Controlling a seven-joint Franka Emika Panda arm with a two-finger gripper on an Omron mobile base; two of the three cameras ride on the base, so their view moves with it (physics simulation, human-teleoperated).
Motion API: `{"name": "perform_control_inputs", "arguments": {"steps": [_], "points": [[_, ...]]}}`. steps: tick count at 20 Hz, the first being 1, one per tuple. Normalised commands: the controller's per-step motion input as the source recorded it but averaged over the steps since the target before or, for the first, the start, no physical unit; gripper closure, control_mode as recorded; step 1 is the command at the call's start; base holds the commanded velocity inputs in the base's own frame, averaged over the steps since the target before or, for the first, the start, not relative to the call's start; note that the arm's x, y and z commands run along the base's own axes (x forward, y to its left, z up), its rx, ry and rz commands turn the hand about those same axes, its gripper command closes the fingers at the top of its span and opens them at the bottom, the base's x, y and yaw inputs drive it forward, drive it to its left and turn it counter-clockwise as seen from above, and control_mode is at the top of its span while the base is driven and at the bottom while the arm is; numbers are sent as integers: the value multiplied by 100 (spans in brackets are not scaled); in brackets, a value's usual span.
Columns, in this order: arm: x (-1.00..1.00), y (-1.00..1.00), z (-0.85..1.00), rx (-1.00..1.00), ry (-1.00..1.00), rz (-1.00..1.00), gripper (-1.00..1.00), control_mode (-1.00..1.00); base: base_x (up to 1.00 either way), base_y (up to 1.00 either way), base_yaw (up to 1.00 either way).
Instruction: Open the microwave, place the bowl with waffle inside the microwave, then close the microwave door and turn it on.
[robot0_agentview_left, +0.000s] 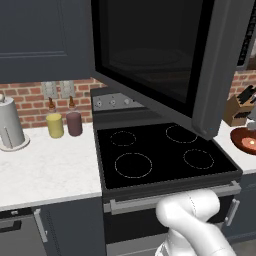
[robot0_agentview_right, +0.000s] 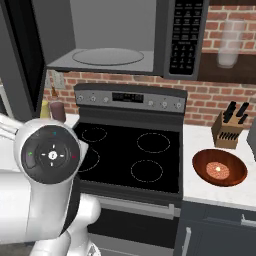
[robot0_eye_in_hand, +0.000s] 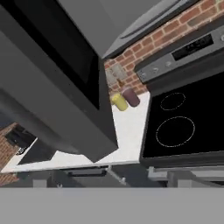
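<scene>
Dark grey microwave door (robot0_agentview_left: 165, 60) swung fully open over the black stove (robot0_agentview_right: 130, 150); cavity of the microwave (robot0_agentview_right: 112, 37) exposed, glass turntable visible inside. Reddish-brown bowl (robot0_agentview_right: 220, 167) resting on the white surface (robot0_agentview_right: 200, 187) right of the stove, just in front of the knife block (robot0_agentview_right: 229, 131) — waffle (robot0_agentview_right: 218, 170) lying at its centre. Fingers spread to full width, gripping nothing (tips out of frame). Yellow and maroon canisters (robot0_agentview_left: 64, 124) standing left of the stove.
</scene>
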Motion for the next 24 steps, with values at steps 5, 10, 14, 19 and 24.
{"name": "perform_control_inputs", "arguments": {"steps": [5,10,14,19,24], "points": [[97,15,0,24,13,59,-100,-100,0,0,0],[65,6,0,18,0,38,-100,-100,0,0,0],[29,1,0,15,-7,21,-100,-100,0,0,0],[-2,44,-3,6,-18,10,-100,-100,0,0,0],[-22,74,0,0,-21,1,-100,-100,0,0,0]]}}
